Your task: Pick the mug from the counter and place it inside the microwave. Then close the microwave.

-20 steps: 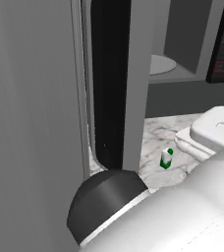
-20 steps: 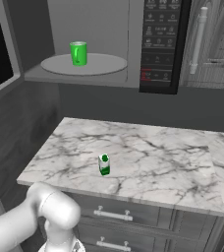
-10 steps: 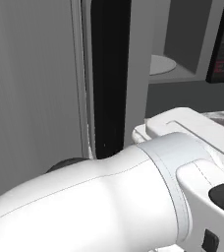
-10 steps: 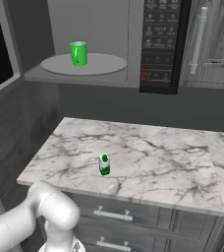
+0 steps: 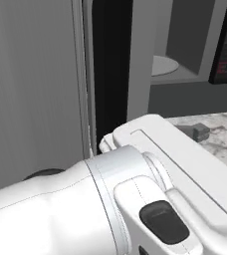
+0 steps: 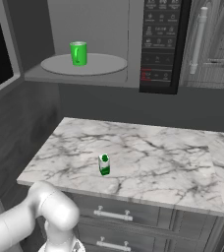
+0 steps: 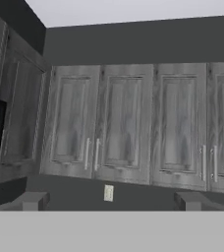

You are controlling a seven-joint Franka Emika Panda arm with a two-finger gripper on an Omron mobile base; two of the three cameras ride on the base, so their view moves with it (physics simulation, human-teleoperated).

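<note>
- Bright green mug [image 6: 78, 53] upright on the white round plate [image 6: 101, 65] inside the microwave [image 6: 109, 78], left of the plate's middle; placing part looks done.
- Microwave door [image 5: 112, 74] swung wide open, its black glass edge-on in the left base view; closing not yet done.
- Dark button panel [image 6: 159, 44] just right of the open cavity.
- Below, marble counter [image 6: 148, 157] carrying a small green-and-white carton [image 6: 104, 164], well apart from the mug.
- Gripper [image 7: 111, 201] empty, tips spread wide, pointed up at the grey wall cabinets [image 7: 128, 123] and away from the door.
- Arm [image 5: 135, 199] folded low, close beside the door's edge.
- Risks, as a judgement: a blind swing toward the door could clip its edge with the elbow rather than push it squarely; a hard slam might jolt the mug over; a low sweep could knock the carton off the counter.
</note>
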